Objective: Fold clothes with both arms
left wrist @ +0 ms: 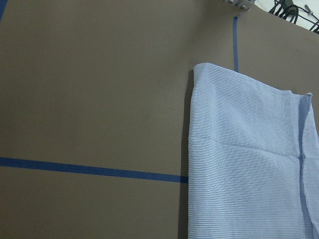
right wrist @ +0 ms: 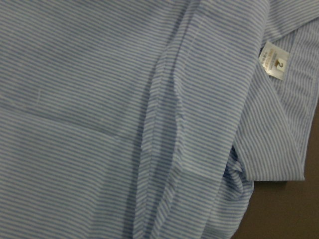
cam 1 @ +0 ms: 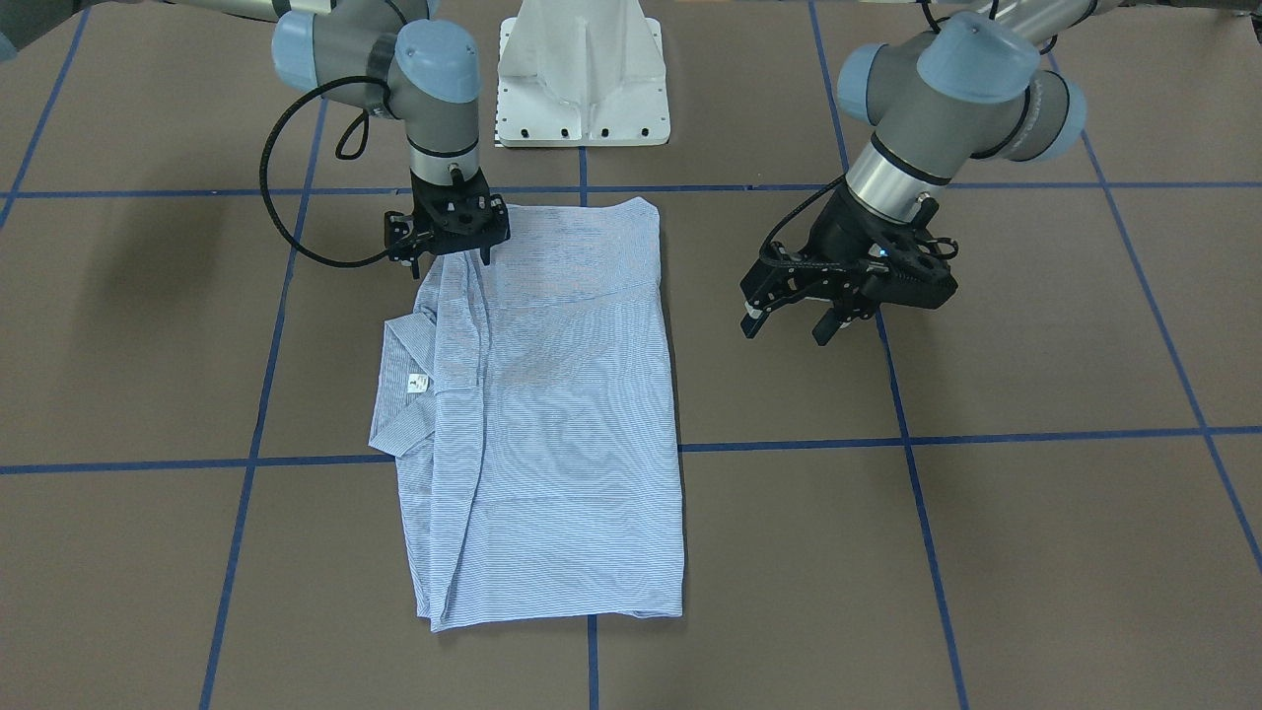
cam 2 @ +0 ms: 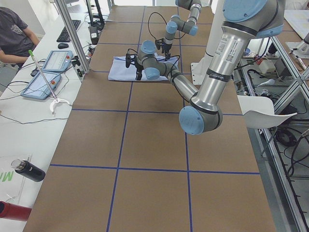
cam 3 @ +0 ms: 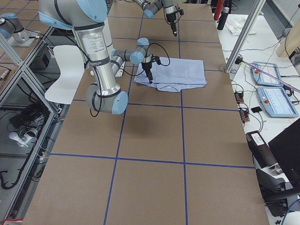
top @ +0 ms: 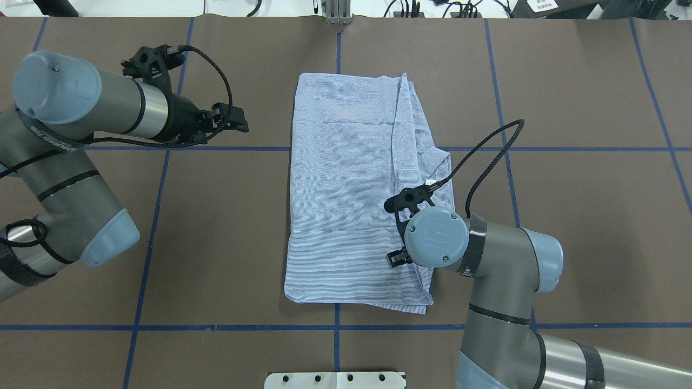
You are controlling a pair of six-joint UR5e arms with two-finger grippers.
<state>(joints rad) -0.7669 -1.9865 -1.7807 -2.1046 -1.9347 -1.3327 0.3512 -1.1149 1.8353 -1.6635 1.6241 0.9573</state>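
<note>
The shirt [cam 1: 552, 414] lies folded, its sleeves, buttons and pocket hidden under its own layers. From overhead, the right gripper [cam 1: 448, 260] sits under its own wrist cap [top: 437, 236], fingers out of sight; whether they touch the cloth cannot be told. The right wrist view cuts the shirt off on most sides, and the label's [right wrist: 273, 60] small print is blurred. In the side views the left gripper [cam 1: 785, 333] and right gripper are too small to judge.

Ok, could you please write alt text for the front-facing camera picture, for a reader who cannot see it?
A light blue striped shirt lies folded into a long rectangle on a brown table. The robot's right gripper reaches down at the shirt corner nearest its base, while its left gripper hangs open beside the shirt, not touching it.
</note>
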